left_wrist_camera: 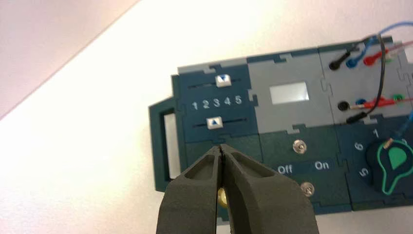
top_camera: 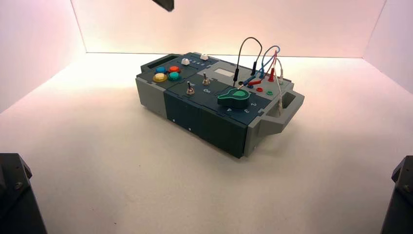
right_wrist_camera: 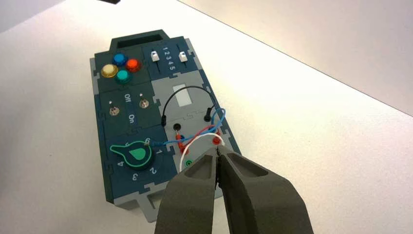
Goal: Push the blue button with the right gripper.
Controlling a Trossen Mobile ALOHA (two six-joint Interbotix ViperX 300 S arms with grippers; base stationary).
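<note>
The blue button (top_camera: 160,69) is one of four dome buttons at the far left end of the box (top_camera: 204,122), beside the red (top_camera: 174,68), yellow (top_camera: 159,77) and teal (top_camera: 174,76) ones. It also shows in the right wrist view (right_wrist_camera: 120,59), at the end of the box far from the gripper. My right gripper (right_wrist_camera: 216,152) is shut and empty, held back over the wire end of the box, well away from the buttons. My left gripper (left_wrist_camera: 221,146) is shut and covers the buttons in its view; only a yellow glint shows between its fingers.
Two toggle switches (top_camera: 190,88) stand mid-box, and a large green knob (top_camera: 234,97) sits toward the right. Looped wires (top_camera: 258,63) stand up at the box's right end. Two sliders (right_wrist_camera: 168,56) lie beside the buttons. A dark object (top_camera: 165,4) hangs at the high view's top edge.
</note>
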